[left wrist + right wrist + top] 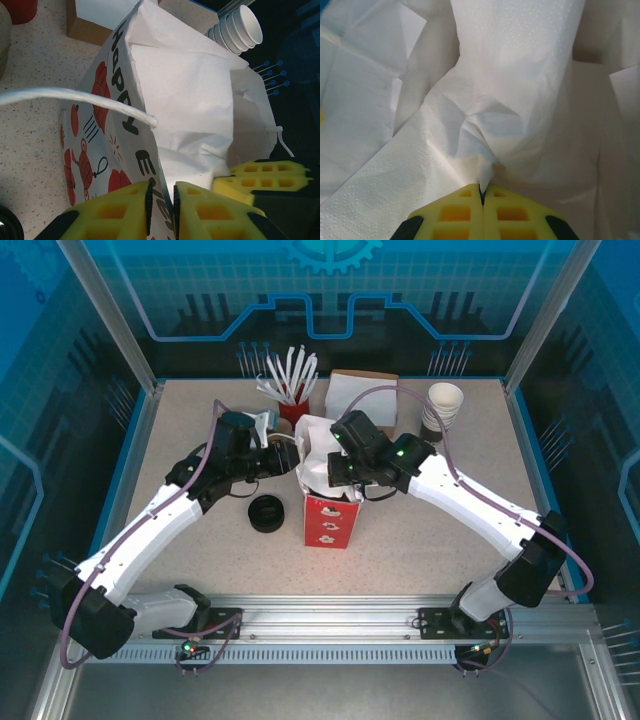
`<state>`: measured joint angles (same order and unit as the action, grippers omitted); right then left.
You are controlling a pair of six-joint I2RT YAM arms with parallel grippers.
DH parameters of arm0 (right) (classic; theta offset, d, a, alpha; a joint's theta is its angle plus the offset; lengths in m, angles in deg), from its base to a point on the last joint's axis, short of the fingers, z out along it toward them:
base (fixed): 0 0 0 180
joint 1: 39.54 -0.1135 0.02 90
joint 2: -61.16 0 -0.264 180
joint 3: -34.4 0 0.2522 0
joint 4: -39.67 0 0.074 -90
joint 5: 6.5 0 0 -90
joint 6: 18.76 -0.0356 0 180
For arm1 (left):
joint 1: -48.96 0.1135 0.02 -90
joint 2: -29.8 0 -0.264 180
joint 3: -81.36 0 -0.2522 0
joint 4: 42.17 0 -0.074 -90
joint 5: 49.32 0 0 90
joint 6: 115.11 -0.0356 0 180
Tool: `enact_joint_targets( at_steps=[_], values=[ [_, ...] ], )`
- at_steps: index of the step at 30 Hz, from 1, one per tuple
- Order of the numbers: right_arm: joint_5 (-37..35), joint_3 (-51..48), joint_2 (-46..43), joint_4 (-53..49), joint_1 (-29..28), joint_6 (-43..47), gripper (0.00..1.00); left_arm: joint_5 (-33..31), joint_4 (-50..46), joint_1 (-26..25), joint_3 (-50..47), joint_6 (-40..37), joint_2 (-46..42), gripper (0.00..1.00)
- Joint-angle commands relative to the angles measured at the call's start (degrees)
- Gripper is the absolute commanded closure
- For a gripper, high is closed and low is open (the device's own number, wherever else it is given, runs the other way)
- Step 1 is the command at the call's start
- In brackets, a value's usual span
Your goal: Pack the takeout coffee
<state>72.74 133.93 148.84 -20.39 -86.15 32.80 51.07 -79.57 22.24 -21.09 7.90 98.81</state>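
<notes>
A white paper bag (329,521) printed with red figures stands open at the table's middle. My left gripper (291,447) is at its left rim; in the left wrist view the jaws (161,194) are closed to a narrow gap with the bag's printed wall (107,125) between the pads. My right gripper (336,480) reaches down into the bag's mouth, shut on a pinch of white napkin (485,125); its yellow fingers (265,176) also show inside the bag. The napkin (185,95) covers the bag's inside. The takeout coffee is hidden.
A black lid stack (267,513) lies left of the bag. Behind it stand a red cup of white stirrers (292,392), a brown box of napkins (362,392) and a stack of white-rimmed cups (443,405). The bag's white cord handle (75,98) hangs to the left.
</notes>
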Motion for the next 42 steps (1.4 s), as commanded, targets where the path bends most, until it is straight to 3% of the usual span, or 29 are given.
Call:
enact_joint_targets(
  at_steps=[1, 10, 22, 31, 42],
  values=[
    [-1.60, 1.56, 2.32, -3.42, -0.91, 0.82, 1.00, 1.10, -0.07, 0.47, -0.70, -1.50, 0.54, 0.81],
    [0.74, 3.34, 3.90, -3.62, -1.80, 2.35, 1.00, 1.19, 0.54, 0.44, -1.41, -1.39, 0.34, 0.82],
    [-1.49, 16.40, 3.02, -9.71, -1.64, 6.62, 0.64, 0.98, 0.64, 0.46, -0.73, -1.21, -0.10, 0.83],
    [-1.28, 23.28, 1.40, -11.53, -0.60, 9.46, 0.61, 0.59, -0.26, 0.50, 0.63, -1.46, -0.69, 0.81],
    [-0.83, 16.70, -9.53, -6.30, 3.35, 12.03, 0.59, -0.02, -4.18, 0.62, 7.23, -3.54, -0.87, 0.59]
  ],
)
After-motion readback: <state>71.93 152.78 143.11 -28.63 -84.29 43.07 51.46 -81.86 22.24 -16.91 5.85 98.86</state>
